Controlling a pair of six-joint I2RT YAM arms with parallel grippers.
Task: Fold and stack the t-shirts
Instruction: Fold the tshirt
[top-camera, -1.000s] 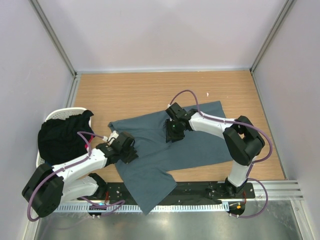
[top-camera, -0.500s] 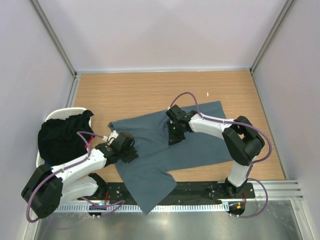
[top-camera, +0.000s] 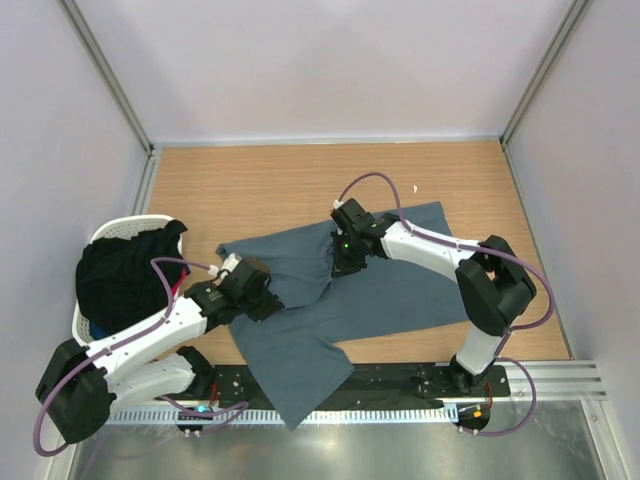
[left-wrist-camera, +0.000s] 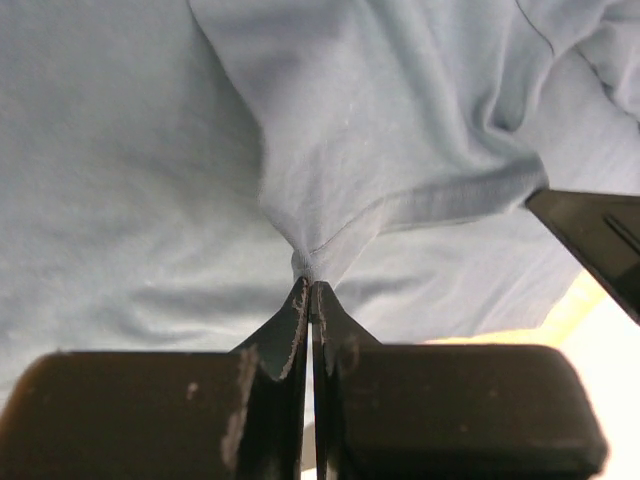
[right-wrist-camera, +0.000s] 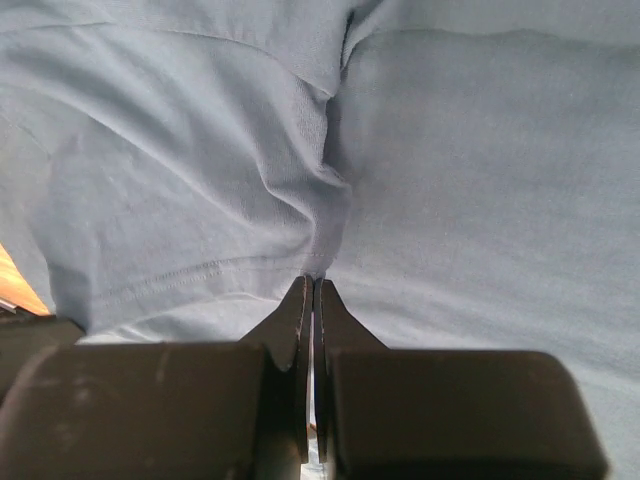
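light: bright, even | shadows: soft — faint | left wrist view: lower-right corner overexposed

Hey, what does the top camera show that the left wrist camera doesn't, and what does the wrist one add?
Only the top view: the whole slate-blue t-shirt spread on the wooden table, the white laundry basket holding dark clothes on the left, and the whole right arm, holding the shirt up. Only the left wrist view: the left gripper closed tight, pinching a bunched fold at a stitched hem. Both show the same shirt, with the left gripper on it.
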